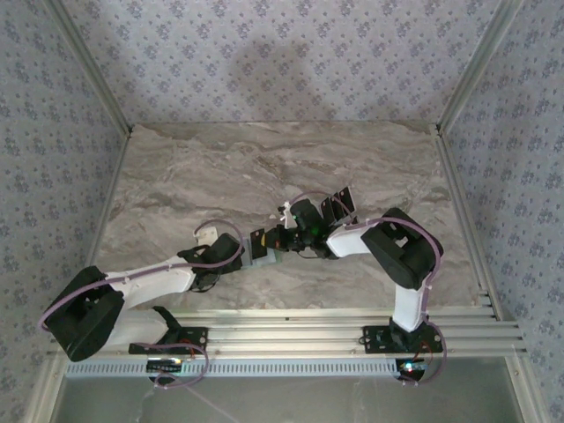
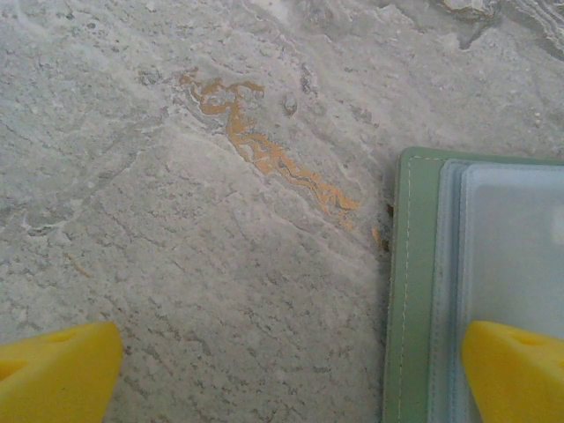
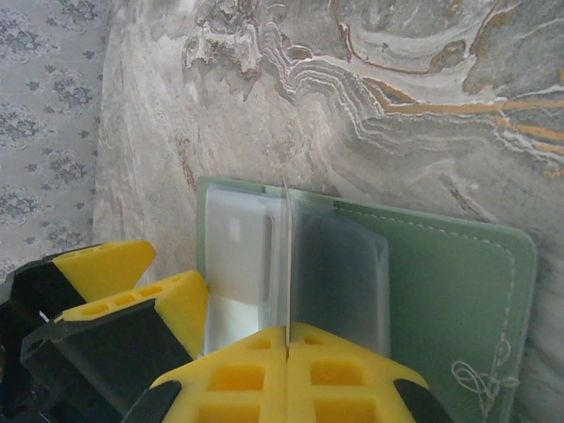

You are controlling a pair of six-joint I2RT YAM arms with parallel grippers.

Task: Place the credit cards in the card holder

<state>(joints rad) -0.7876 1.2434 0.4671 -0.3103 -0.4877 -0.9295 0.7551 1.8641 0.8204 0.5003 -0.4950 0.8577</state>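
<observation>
Between the two yellow fingers of the right tool (image 3: 287,352), which are pressed fully together, a thin pale sheet (image 3: 286,264) stands on its edge. It may be a card or a clear leaf of the holder, and I cannot tell which. Just under it the card holder (image 3: 458,291) lies open on the counter (image 3: 397,106), its clear pockets (image 3: 339,273) facing up. The left tool (image 2: 282,379) is spread wide and holds nothing; one finger (image 2: 515,370) hangs over the pockets, the other over bare counter. Further out, beside the right arm, what look like dark credit cards (image 1: 338,204) lie on the counter. I judge the task to be in an early or middle stage: the holder is open, but these cards are not yet inside — whether any pocket is already filled I cannot tell.
</observation>
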